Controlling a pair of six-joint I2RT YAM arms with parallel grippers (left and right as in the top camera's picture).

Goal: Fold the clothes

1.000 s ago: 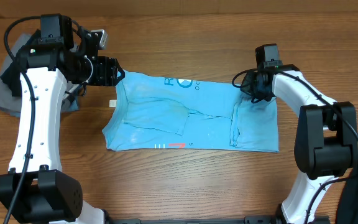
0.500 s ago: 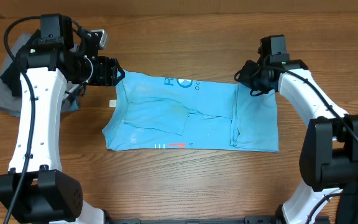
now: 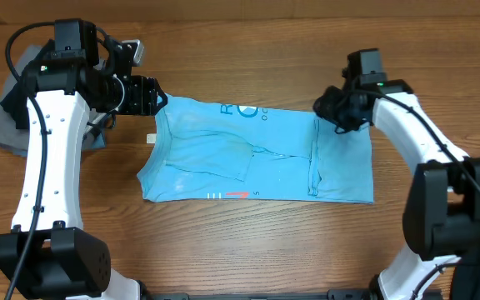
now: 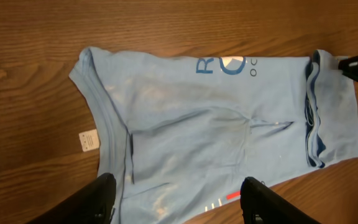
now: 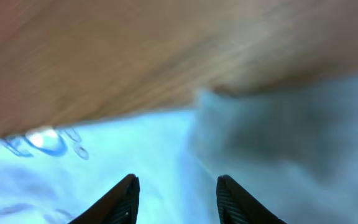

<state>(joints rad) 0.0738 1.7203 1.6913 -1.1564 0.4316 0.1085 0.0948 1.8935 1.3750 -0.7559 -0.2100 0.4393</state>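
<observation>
Overhead: creased, soft blue T-shirt [image 3: 257,154]

Bright, even top light; 2 views sharp, rt wrist view badly blurred.
Overhead: worktop [image 3: 248,242] evenly lit, w/ only soft, short shadows under the arms & along the T-shirt [image 3: 257,154] edges. Left wrist view: crisp focus on fabric & wood grain, pale washed-out patches on the cloth; left end effector [image 4: 179,180] near-black at btm edge, little detail, slightly soft. Rt wrist view: whole frame smeared, grain streaked, print just a fuzzy blob; right end effector [image 5: 177,178] a dark silhouette, and the fabric at rt goes dull grey-blue in shade.
</observation>
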